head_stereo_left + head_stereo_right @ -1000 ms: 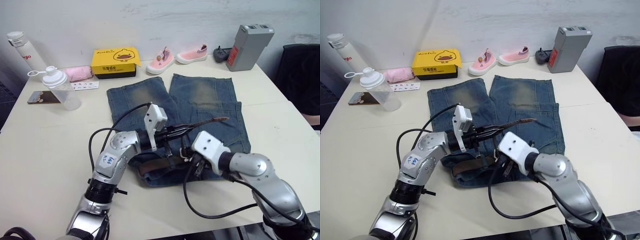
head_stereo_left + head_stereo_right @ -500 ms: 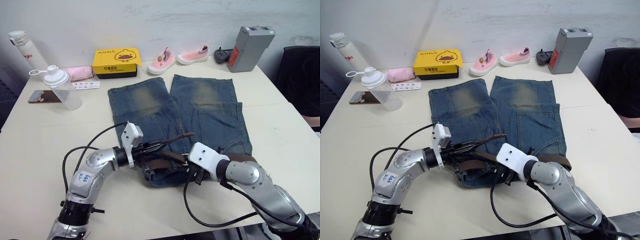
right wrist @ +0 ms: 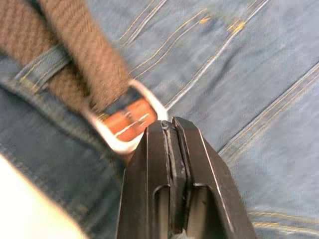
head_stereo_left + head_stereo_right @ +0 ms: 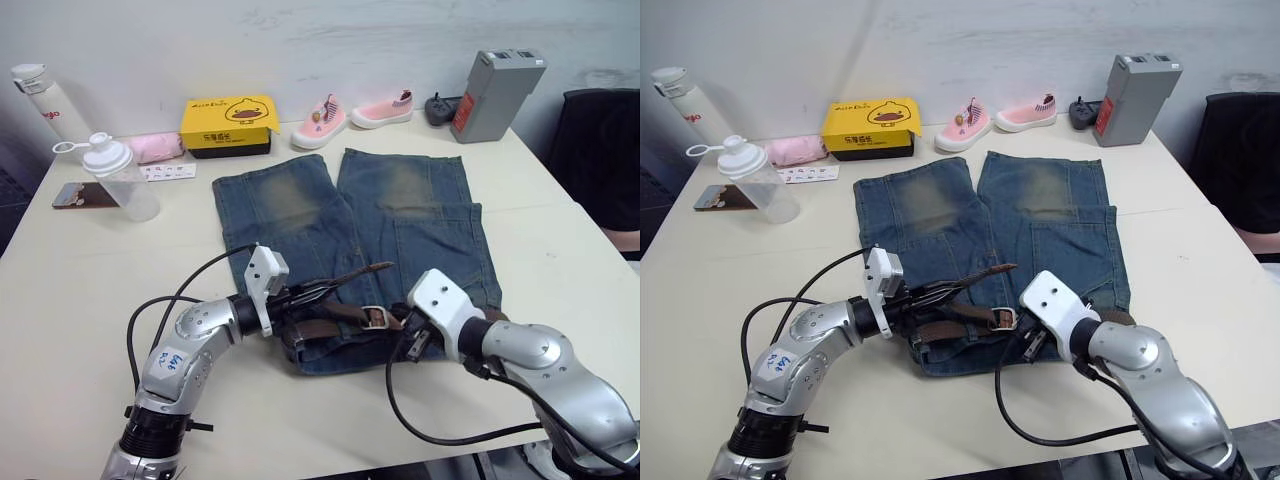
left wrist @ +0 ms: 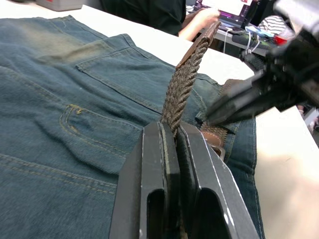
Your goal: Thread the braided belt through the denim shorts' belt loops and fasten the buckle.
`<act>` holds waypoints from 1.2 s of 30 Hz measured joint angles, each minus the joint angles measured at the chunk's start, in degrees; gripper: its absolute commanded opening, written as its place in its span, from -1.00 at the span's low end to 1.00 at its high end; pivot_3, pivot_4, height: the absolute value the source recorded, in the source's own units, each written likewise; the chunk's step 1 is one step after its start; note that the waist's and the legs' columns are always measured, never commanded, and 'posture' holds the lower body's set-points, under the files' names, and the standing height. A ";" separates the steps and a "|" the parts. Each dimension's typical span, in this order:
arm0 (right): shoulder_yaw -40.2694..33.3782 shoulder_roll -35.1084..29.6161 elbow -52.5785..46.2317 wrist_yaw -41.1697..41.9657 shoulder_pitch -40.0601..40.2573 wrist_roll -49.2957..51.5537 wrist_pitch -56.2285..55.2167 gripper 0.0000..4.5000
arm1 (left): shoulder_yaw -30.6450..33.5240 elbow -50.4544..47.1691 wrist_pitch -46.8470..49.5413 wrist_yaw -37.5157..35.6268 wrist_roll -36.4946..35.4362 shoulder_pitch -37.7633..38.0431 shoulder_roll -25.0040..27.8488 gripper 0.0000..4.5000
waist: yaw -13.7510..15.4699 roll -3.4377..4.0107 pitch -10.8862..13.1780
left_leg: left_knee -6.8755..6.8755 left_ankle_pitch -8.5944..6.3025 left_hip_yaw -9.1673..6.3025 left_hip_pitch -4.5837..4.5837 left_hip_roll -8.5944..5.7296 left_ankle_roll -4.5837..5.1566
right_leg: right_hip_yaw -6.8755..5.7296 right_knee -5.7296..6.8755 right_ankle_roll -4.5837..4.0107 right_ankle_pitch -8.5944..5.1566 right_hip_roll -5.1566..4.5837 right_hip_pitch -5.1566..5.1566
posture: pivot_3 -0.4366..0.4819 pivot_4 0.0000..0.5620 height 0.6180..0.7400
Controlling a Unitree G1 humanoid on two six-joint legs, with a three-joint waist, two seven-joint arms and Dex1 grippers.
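The denim shorts [image 4: 400,200] lie flat on the table, legs pointing away, waistband nearest me. The braided belt [image 4: 350,277] runs along the waistband and passes under a belt loop [image 3: 44,68]. Its free tail slants up off the cloth, and my left gripper [image 4: 305,296] is shut on the belt near the waistband's left part. The silver buckle [image 4: 375,317] lies on the waistband's middle. My right gripper [image 4: 408,338] is shut with nothing between its fingers, its tips just beside the buckle [image 3: 127,122].
Along the table's far edge stand a yellow box [image 4: 228,124], two pink shoes [image 4: 322,120], and a grey case [image 4: 495,95]. A clear shaker bottle [image 4: 120,180], a white flask [image 4: 40,100] and a phone [image 4: 85,195] sit far left. A black chair [image 4: 600,160] is at right.
My left gripper came down with the belt's tail from above the shorts to the waistband. My right gripper slid right, uncovering the buckle.
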 measured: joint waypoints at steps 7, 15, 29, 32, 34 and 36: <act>2.90 0.47 2.02 -3.27 -0.67 -0.02 -0.08 -0.98 | -0.05 0.02 -0.14 -0.41 0.00 -0.07 0.10 -0.97 | 0.07 0.03 -0.01 | 0.03 -0.01 -0.02 -0.01 -0.02 0.01 | 0.00 0.01 0.00 0.00 -0.02 0.00 | -0.05 -0.47 0.99; 7.84 1.27 2.91 -5.32 -2.79 0.04 0.20 -0.98 | -0.20 0.20 -0.77 -0.43 0.05 -0.07 0.08 -0.97 | 0.02 0.03 -0.01 | 0.02 -0.01 -0.02 -0.01 -0.01 0.00 | -0.01 -0.01 -0.01 0.00 -0.01 -0.02 | -0.05 -0.47 0.99; 6.68 -2.53 2.81 -3.06 -6.87 2.57 0.03 -0.98 | -0.57 0.90 -2.33 -1.24 0.30 -0.20 0.47 -0.97 | 0.05 0.03 -0.01 | 0.01 -0.02 -0.03 -0.04 0.00 0.01 | -0.03 -0.09 -0.01 -0.01 -0.01 -0.03 | -0.05 -0.47 0.99; 1.08 -3.74 3.86 1.20 -10.68 7.04 1.47 -0.98 | -0.59 1.15 -3.15 -1.86 0.52 -0.66 0.96 -0.97 | 0.06 0.01 0.06 | 0.03 -0.02 -0.03 -0.03 0.00 0.01 | -0.02 -0.18 -0.01 -0.01 -0.01 -0.04 | -0.05 -0.47 0.99; -2.60 -5.18 4.33 5.37 -14.09 11.54 2.74 -0.98 | -0.69 1.15 -3.95 -2.61 0.74 -1.19 1.21 -0.97 | 0.04 0.03 0.06 | -0.01 -0.02 -0.04 -0.01 0.04 0.01 | -0.03 -0.16 -0.05 -0.03 0.03 -0.03 | -0.05 -0.47 0.99; -3.80 -6.67 5.19 9.38 -16.43 15.78 4.20 -0.98 | -0.68 1.15 -4.33 -3.08 0.76 -1.24 1.47 -0.97 | 0.04 0.03 0.06 | -0.04 -0.03 -0.06 -0.02 0.07 0.01 | -0.06 -0.10 -0.06 -0.03 0.06 -0.03 | -0.05 -0.47 0.99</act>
